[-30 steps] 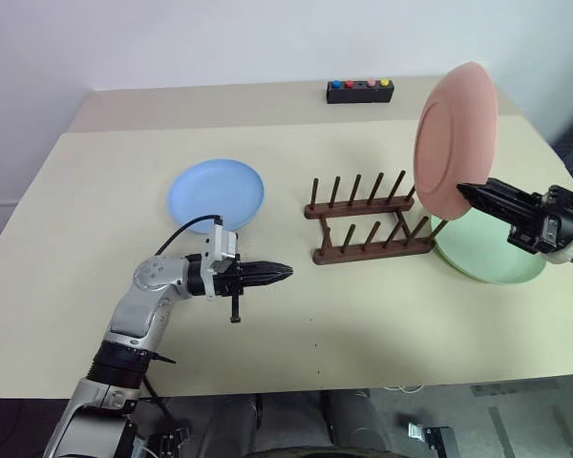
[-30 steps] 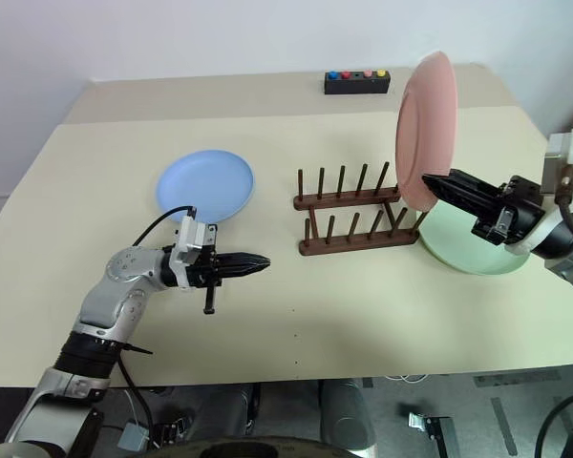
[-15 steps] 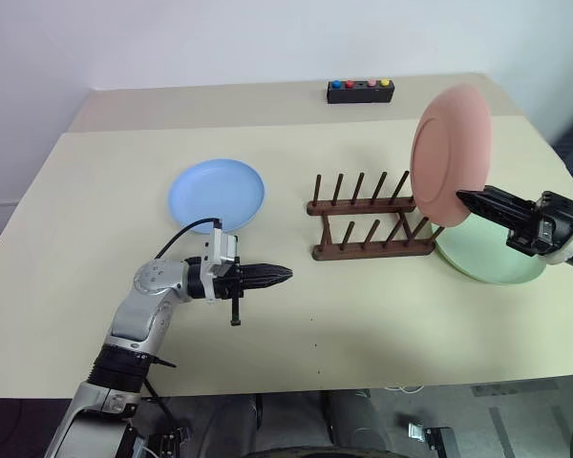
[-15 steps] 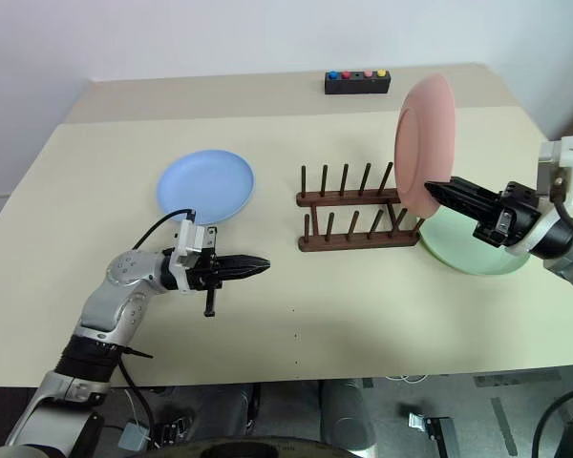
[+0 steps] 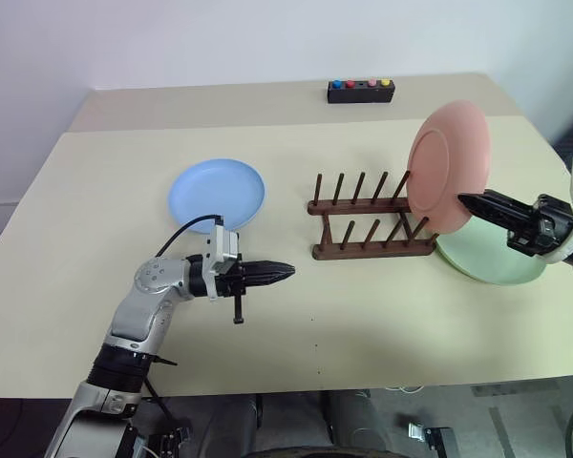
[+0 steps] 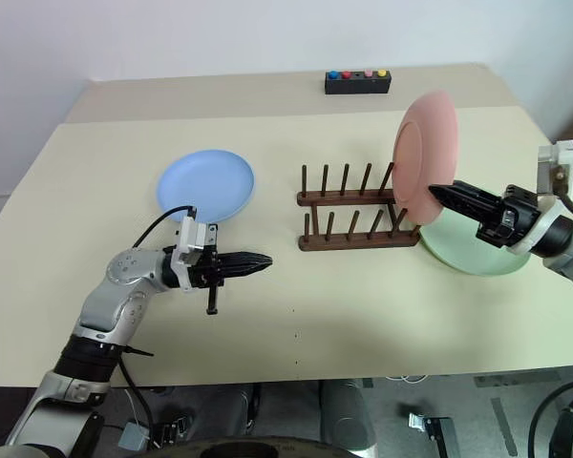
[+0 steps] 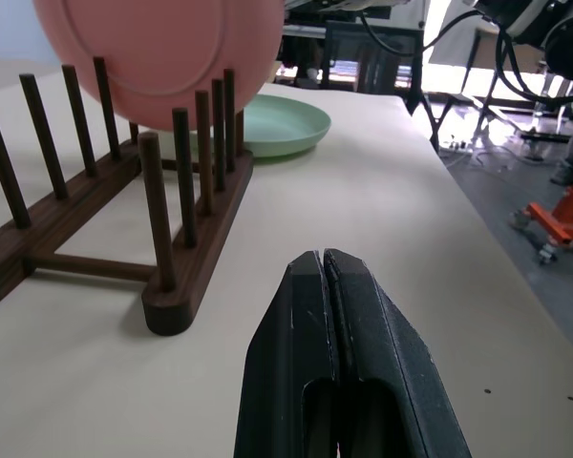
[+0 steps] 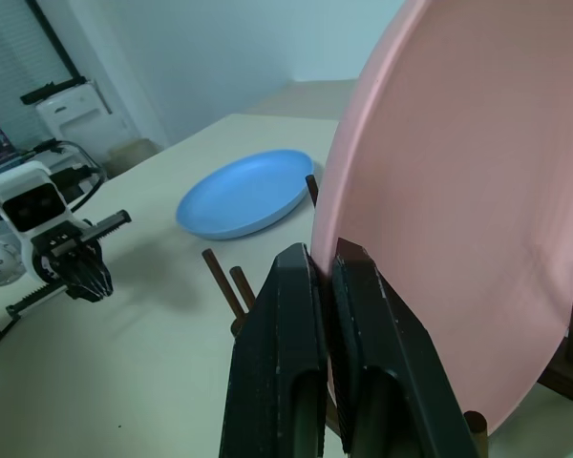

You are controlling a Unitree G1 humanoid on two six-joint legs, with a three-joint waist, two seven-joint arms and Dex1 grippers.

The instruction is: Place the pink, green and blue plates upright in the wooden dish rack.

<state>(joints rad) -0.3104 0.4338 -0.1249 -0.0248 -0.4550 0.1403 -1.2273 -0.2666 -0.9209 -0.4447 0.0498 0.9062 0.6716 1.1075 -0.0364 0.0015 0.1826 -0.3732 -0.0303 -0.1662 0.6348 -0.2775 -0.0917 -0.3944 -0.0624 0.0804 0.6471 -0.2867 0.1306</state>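
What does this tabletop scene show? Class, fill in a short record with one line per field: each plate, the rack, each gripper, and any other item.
pink plate: upright, pinched at its rim, at the rack's right end
green plate: flat on the table, right of the rack
blue plate: flat on the table, left of the rack
wooden dish rack: slots not yet holding a seated plate
right gripper: shut on the pink plate
left gripper: shut, holding nothing, pointing toward the rack
black button box: at the table's far edge

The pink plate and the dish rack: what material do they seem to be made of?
The pink plate: probably plastic, with a matte finish, an even colour and no glare. The dish rack: dark brown wood by its look, with smooth round pegs and a slight sheen.
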